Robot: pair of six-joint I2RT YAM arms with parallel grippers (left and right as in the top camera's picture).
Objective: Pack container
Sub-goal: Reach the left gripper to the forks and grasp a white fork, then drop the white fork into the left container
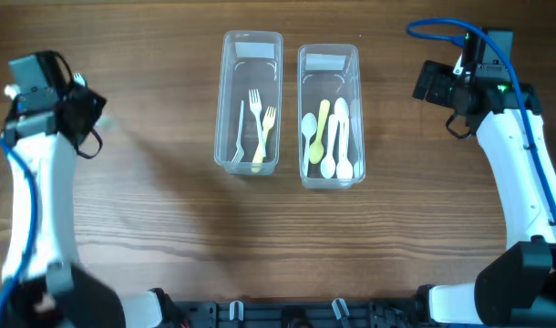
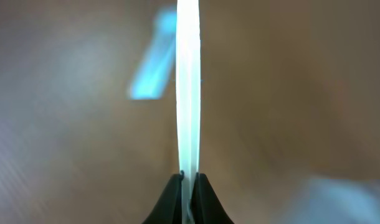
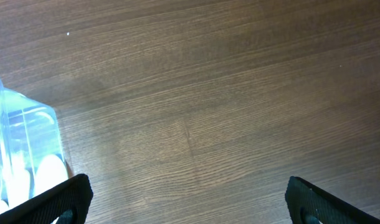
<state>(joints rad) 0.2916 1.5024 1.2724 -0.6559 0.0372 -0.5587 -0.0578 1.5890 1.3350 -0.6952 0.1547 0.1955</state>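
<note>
Two clear plastic containers stand side by side at the table's middle back. The left container [image 1: 225, 109] holds forks [image 1: 258, 123]. The right container [image 1: 359, 109] holds white and yellow spoons [image 1: 333, 137]. My left gripper [image 1: 88, 111] is at the far left, shut on a thin translucent white plastic piece [image 2: 189, 93] seen edge-on and blurred; in the left wrist view the jaws [image 2: 189, 177] pinch its lower end. My right gripper [image 1: 426, 84] is open and empty, right of the spoon container. In the right wrist view its jaws [image 3: 187, 186] span bare wood, with the spoon container's corner [image 3: 28, 134] at the left.
Wooden table [image 1: 169, 228] all around the containers. The arm elbows [image 1: 497, 282] stand at the front corners. A blue cable [image 1: 437, 29] loops above the right wrist.
</note>
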